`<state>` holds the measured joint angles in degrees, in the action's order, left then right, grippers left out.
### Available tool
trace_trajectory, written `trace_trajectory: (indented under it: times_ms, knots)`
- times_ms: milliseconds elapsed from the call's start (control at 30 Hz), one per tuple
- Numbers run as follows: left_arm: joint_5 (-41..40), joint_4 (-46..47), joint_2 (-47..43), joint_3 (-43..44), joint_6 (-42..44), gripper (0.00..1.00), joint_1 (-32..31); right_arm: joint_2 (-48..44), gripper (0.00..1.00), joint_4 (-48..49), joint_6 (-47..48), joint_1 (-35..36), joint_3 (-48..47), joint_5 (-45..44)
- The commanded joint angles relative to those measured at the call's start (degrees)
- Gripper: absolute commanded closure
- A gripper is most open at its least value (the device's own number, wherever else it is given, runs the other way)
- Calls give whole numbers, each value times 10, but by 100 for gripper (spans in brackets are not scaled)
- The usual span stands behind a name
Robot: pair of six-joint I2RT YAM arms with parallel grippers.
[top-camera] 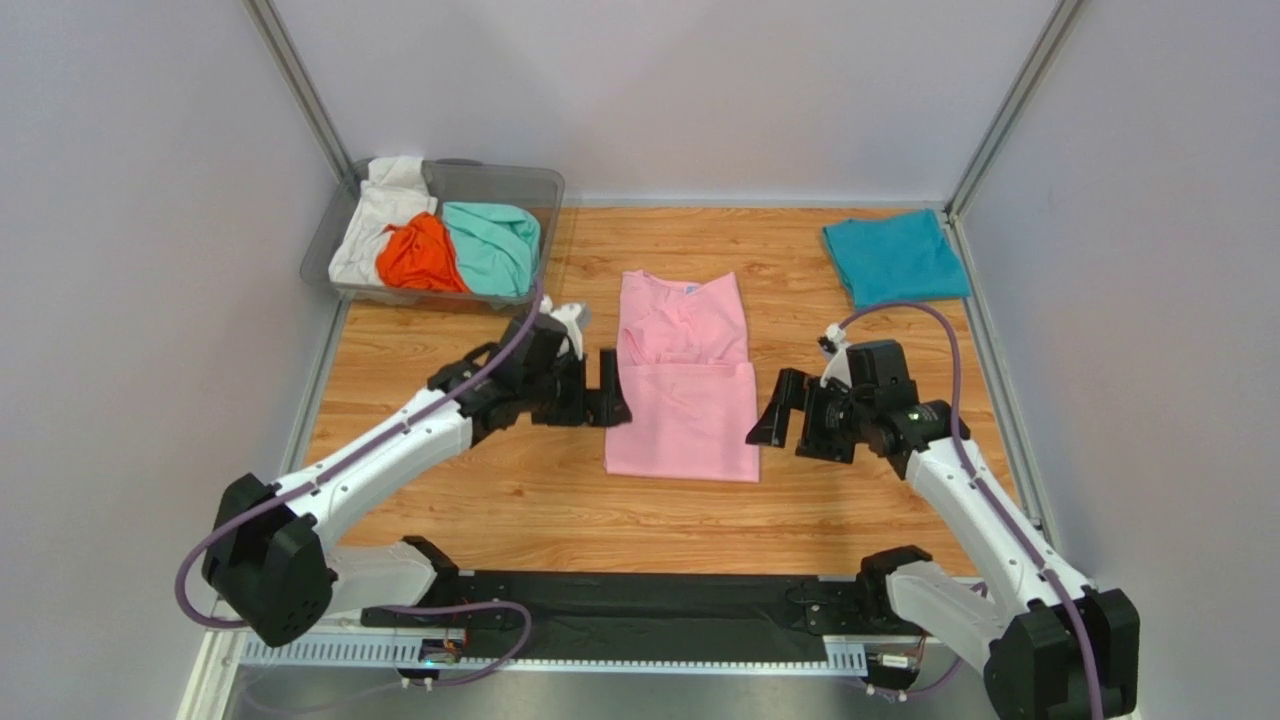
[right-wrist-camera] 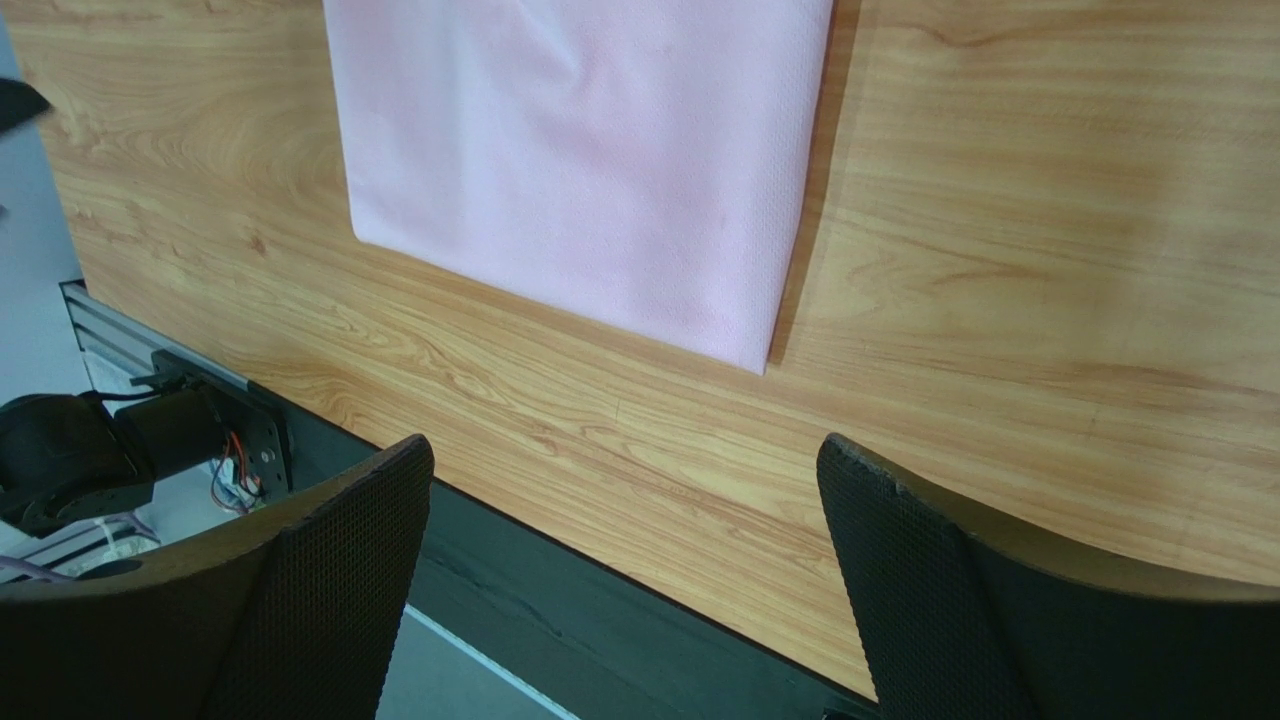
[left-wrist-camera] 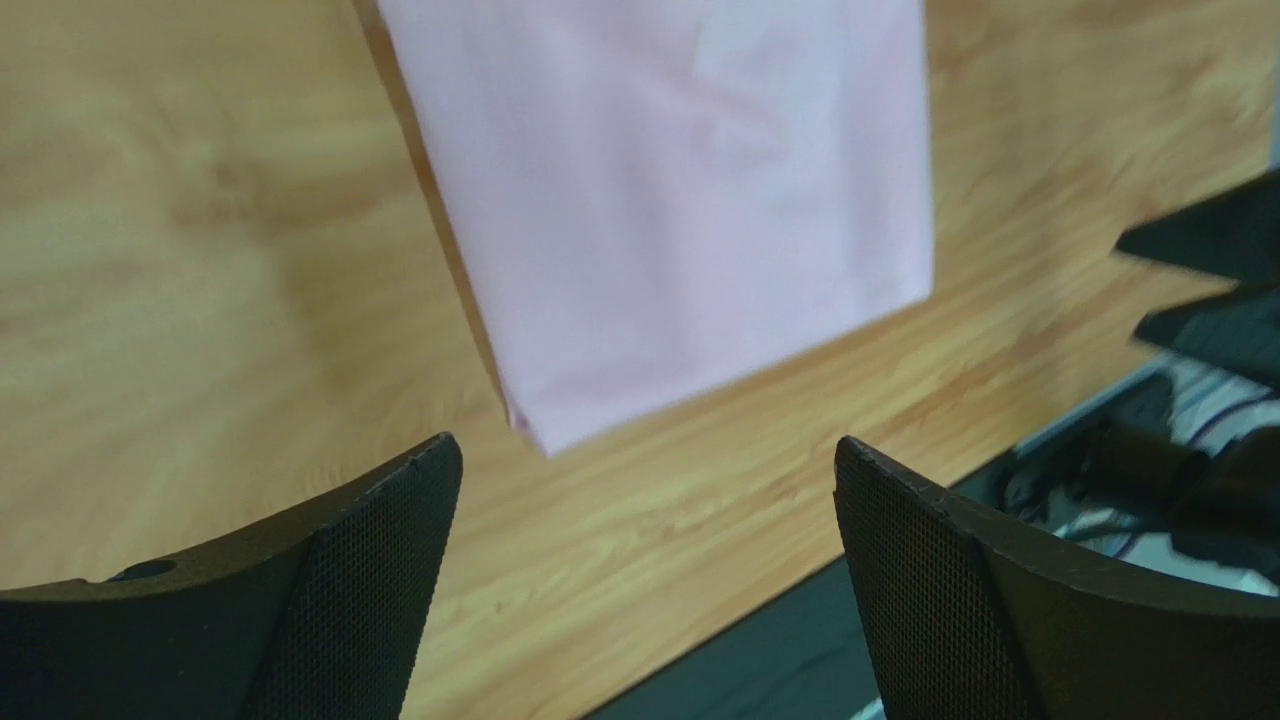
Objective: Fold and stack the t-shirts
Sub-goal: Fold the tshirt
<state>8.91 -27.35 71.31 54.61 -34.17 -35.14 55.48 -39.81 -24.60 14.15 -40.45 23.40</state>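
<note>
Left jaws and right jaws stood wide and empty, with the pink t-shirt [top-camera: 685,393] flat on the worktop [top-camera: 496,480] between them, just beside the left pair. Farther back, a folded teal t-shirt [top-camera: 896,258] lay far right, and other t-shirts [top-camera: 418,255] filled a bin [top-camera: 544,188] far left.

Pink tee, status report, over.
Left gripper and right gripper open, empty, flanking the pink tee. Tee flat on table, folded to a rectangle. Nothing in the way.
</note>
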Motion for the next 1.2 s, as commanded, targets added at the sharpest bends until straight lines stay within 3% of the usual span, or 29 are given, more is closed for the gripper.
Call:
trace_trajectory:
  times_ms: [0,167,400,467,500,567,667,933,967,1067,1100,1167]
  knots:
    - [5,-1,-15,-81,-69,0,-39,16,0,26,-23,0,27,26]
    - [43,66,1,-148,-97,6,-49,61,3,88,-54,14,80,58]
    - [38,86,70,-140,-88,37,-49,142,14,130,-67,45,87,-15]
    - [38,83,94,-130,-80,40,-49,156,24,141,-72,47,87,-16]
    - [38,81,100,-128,-79,49,-49,170,26,148,-73,47,85,-18]
    - [50,80,117,-123,-71,52,-49,182,36,153,-73,47,82,-21]
    - [43,85,129,-129,-71,54,-49,202,38,163,-70,47,83,-20]
    - [23,96,161,-126,-82,74,-49,230,62,175,-70,53,89,-19]
    - [21,98,162,-125,-83,84,-49,230,66,177,-71,53,90,-22]
    - [12,101,173,-119,-85,100,-49,236,83,180,-66,53,88,-35]
    - [13,104,176,-117,-83,100,-49,238,91,179,-64,53,86,-34]
    - [14,104,176,-114,-79,100,-49,235,98,179,-63,53,82,-28]
